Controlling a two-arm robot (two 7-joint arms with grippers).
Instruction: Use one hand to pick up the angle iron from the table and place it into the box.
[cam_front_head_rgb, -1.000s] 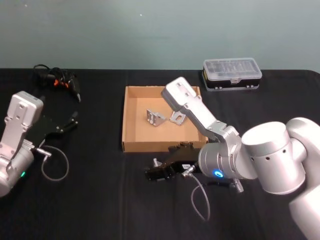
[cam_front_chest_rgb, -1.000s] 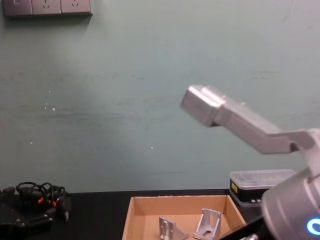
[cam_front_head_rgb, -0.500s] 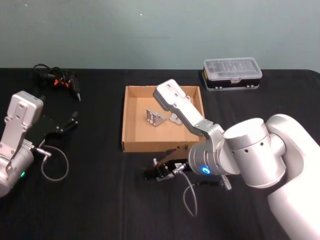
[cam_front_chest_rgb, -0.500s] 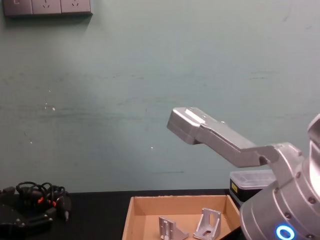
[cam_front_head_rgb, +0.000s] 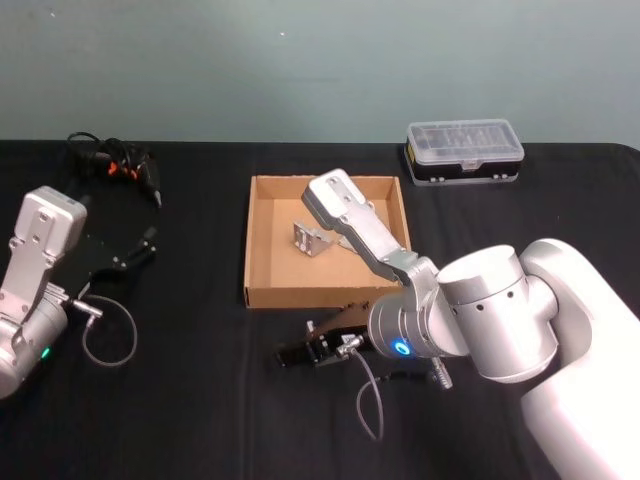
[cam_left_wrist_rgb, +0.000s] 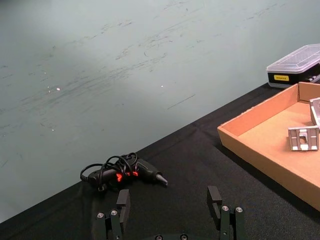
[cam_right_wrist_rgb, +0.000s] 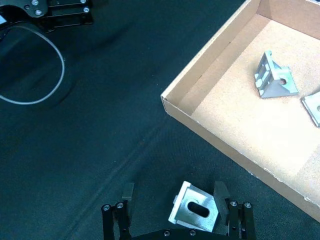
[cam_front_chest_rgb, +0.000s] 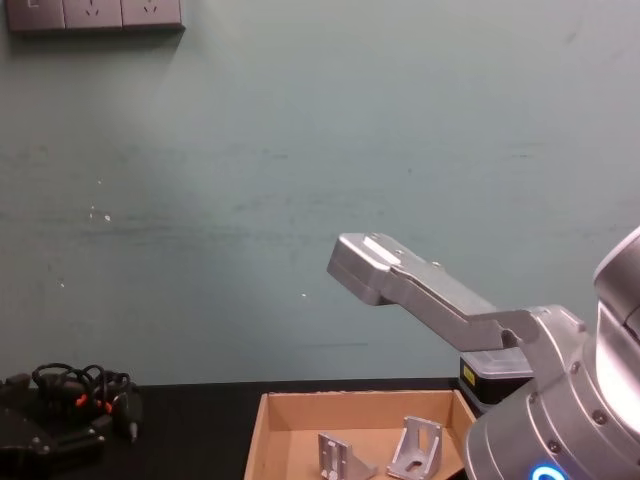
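Matt black table (cam_front_head_rgb: 200, 420), rough tan cardboard box (cam_front_head_rgb: 300, 293), bright metal angle iron (cam_right_wrist_rgb: 192, 212).

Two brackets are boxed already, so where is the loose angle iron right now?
In the right wrist view the angle iron lies on the table between the right gripper's open fingers, just outside the box's near wall.

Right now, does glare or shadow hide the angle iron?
Right wrist view: no glare; the silver metal angle iron lies evenly lit on the matte black table, between the fingers of the open right end effector. Head view: left end effector parked at the table's left.
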